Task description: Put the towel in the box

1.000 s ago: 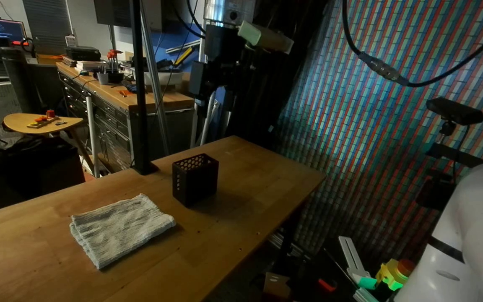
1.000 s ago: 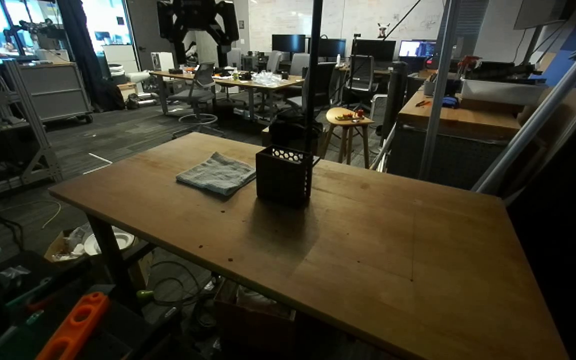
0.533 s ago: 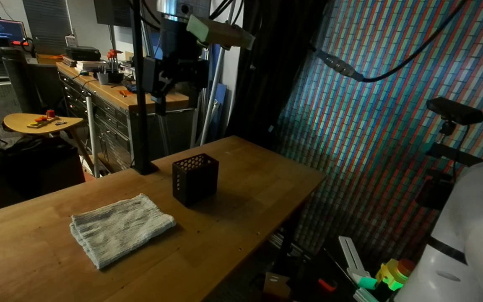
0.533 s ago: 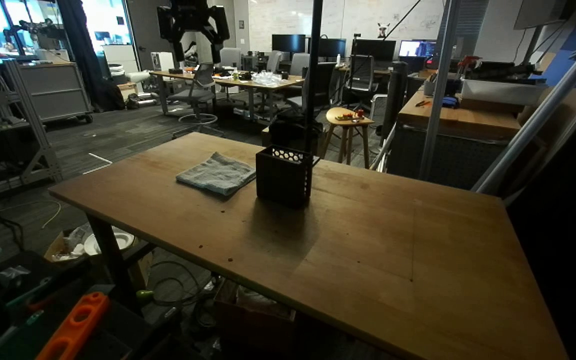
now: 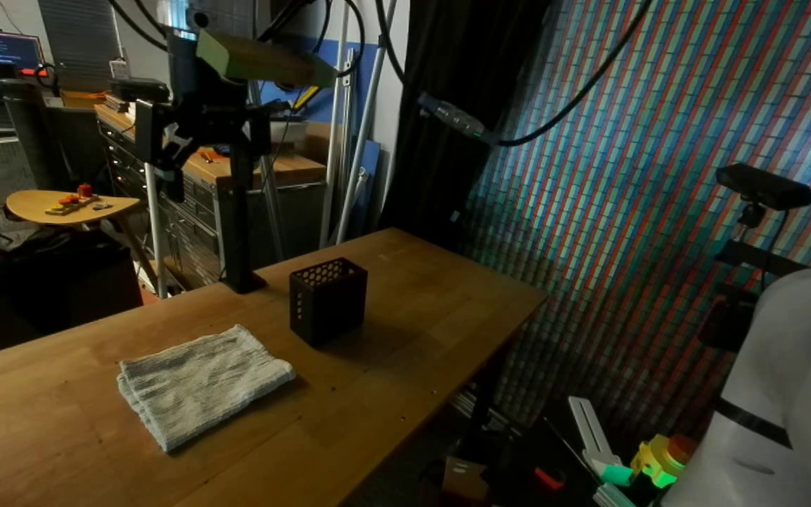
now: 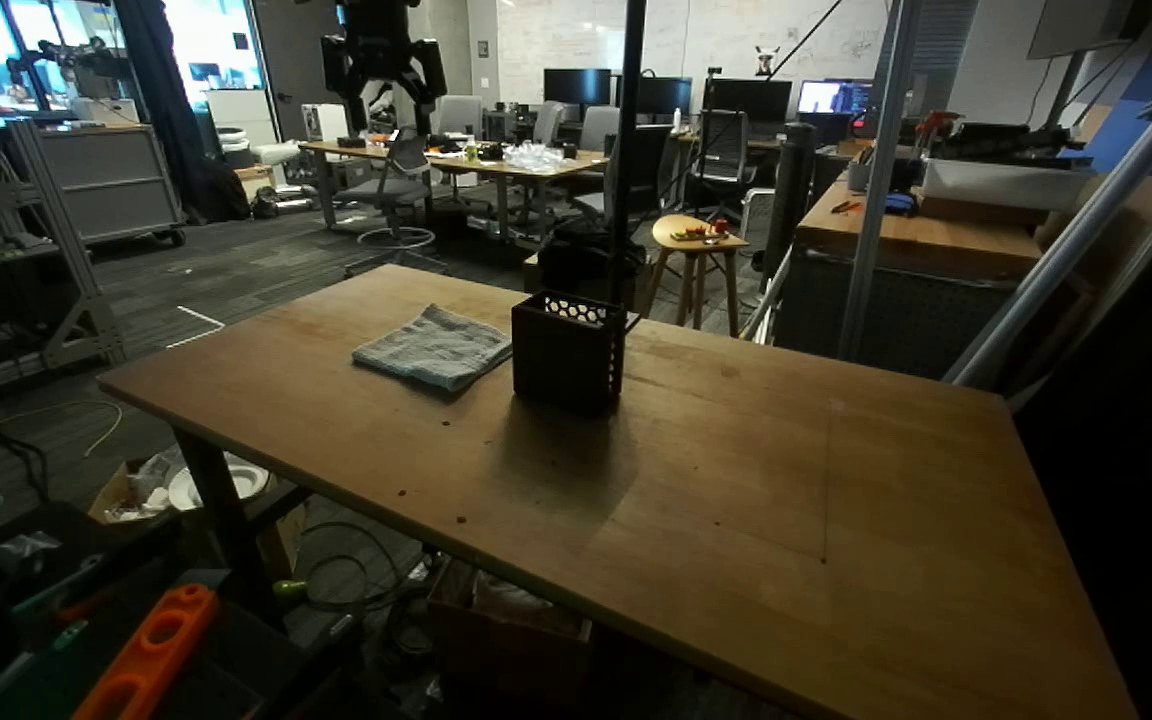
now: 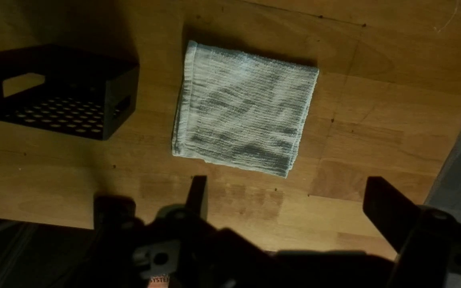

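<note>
Empty hand [image 5: 207,183] swings toward towel [image 5: 201,387]

In an exterior view it has moved to upper left, spread wide. The towel lies lower left on the tabletop [image 5: 441,296], apart from the box [image 5: 329,310]; pickup probably comes next.

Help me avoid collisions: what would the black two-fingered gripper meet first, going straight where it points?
Probably the pale grey, squarish cloth towel; depth is unclear, so perhaps the brown, flat wooden tabletop.

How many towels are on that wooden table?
1. The towel lies folded on the wooden table, beside the box but apart from it. I see none inside the box, though that is dark and partly hidden.
</note>
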Robot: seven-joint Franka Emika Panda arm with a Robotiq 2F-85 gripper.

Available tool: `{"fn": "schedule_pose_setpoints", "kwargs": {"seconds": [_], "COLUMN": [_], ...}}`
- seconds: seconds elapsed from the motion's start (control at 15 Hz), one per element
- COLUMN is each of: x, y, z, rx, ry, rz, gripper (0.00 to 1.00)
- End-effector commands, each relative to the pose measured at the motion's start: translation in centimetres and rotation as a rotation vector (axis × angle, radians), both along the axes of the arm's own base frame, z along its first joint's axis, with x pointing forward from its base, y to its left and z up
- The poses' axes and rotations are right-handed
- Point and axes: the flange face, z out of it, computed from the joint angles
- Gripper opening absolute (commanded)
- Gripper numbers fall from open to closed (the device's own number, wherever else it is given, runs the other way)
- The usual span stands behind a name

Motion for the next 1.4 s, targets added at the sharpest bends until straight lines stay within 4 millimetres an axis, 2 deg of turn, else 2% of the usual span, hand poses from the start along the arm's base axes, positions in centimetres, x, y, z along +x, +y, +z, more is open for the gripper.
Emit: {"fn": "schedule_pose_setpoints", "kwargs": {"seconds": [0.0, 0.2, 0.6, 0.8, 1.07, 1.33], "x": [3.5, 5.1, 7.7, 8.2, 8.5, 8.8], "y": [1.3, 1.7, 2.0, 1.7, 1.3, 0.7], "z": [-1.1, -4.8, -14.3, -18.8, -23.1, -26.4], "rx": [-0.021, -0.029, -0.034, -0.046, -0.070, -0.091], "ry": [-0.042, -0.035, 0.029, 0.075, 0.111, 0.138], "rz": [0.051, 0.103, 0.231, 0.301, 0.312, 0.289], "gripper": [1.00, 1.00, 1.00, 1.00, 1.00, 1.00]}}
